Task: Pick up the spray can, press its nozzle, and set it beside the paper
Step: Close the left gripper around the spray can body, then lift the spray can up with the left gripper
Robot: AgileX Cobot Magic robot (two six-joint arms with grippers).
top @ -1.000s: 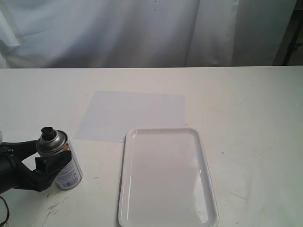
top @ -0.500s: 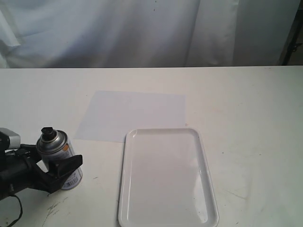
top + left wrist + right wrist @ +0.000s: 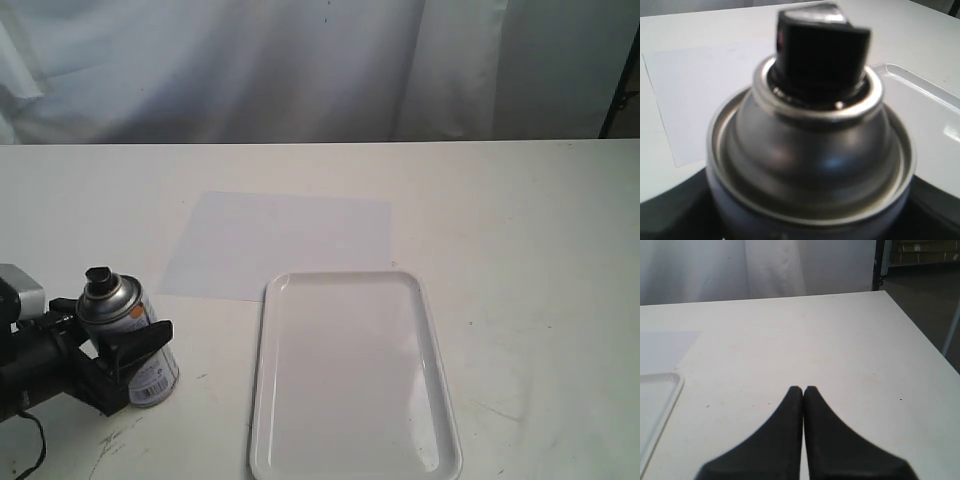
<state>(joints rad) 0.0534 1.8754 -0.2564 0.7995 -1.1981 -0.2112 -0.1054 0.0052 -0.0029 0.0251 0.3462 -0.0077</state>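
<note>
Left claw straddles the spray can on the tabletop, grip uncertain; right claw closed. Lift, nozzle press, placing remain.

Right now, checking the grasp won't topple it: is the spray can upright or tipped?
Upright: the spray can stands on its base, black nozzle pointing up.

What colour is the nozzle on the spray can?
Black. The nozzle tops the silver spray can; the left wrist view shows it best.
</note>
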